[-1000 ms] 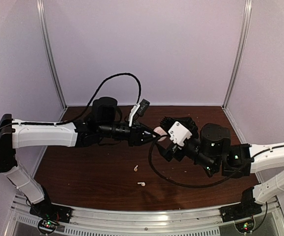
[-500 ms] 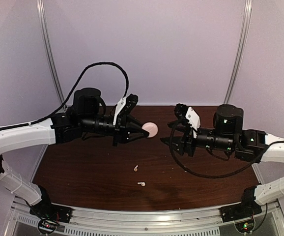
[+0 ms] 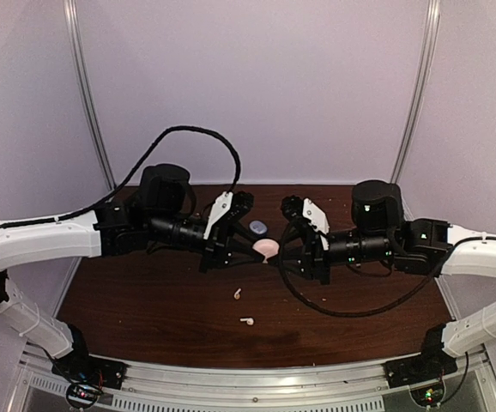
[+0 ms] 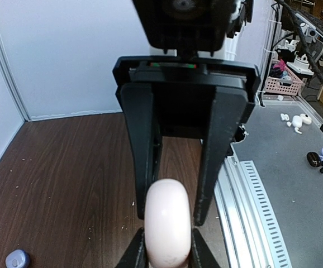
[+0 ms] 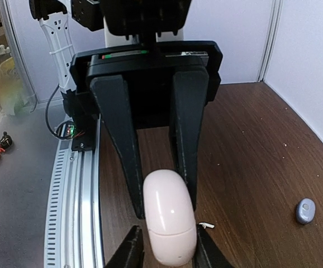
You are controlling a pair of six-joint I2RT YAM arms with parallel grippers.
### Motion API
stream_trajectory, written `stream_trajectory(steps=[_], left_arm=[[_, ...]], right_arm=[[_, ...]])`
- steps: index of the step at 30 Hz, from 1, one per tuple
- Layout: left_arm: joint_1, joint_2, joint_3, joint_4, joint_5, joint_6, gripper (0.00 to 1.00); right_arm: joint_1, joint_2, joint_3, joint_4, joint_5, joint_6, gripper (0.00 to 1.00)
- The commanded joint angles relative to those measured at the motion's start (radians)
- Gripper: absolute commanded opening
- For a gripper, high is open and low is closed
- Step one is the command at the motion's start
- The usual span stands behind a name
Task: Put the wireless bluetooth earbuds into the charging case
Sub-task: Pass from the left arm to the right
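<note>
**Case held in the air between both arms, earbuds loose on the bench below**

The two white earbuds lie on the bench, close together and apart from everything else, on the near side of the spot where the arms meet. The pink charging case hangs above the wood, farther back than the earbuds and slightly to their right in the top view.

In both wrist views the case is an upright oblong, its long axis crossing the line along which the fingers close. It looks closed. A faint seam shows low on it in the right wrist view, but no opening.

The left end effector is clamped on the case head-on, between its two fingertips. The right end effector meets it head-on, its fingertips pressed against the case's flanks, so it appears to grip the case too.

The earbuds sit roughly under the meeting point and a shade nearer the left arm. By my judgement neither arm can fetch one until it lets go of the case.

Hard to read:
- The earbuds are too small to show which way their stems point.
- A small blue-grey piece lies on the bench behind the arms, and I cannot tell what it is.
- In the left wrist view the lower end of the case is cut off.
</note>
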Motion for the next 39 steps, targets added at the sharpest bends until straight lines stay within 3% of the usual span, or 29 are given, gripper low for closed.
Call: stream_trajectory(steps=[1, 7, 30, 39], left_arm=[[-0.003, 0.009, 0.040, 0.011, -0.005, 0.022, 0.06], [-0.003, 0.028, 0.061, -0.013, 0.005, 0.029, 0.05], [-0.012, 0.062, 0.086, -0.013, 0.017, 0.011, 0.05], [-0.011, 0.051, 0.073, 0.012, 0.017, 0.001, 0.07]], right_arm=[[-0.006, 0.007, 0.037, -0.026, -0.023, -0.005, 0.26], [-0.006, 0.016, 0.054, -0.062, -0.027, -0.031, 0.22], [-0.006, 0.035, 0.062, -0.064, -0.058, -0.052, 0.27], [-0.006, 0.037, 0.054, -0.063, -0.063, -0.051, 0.15]])
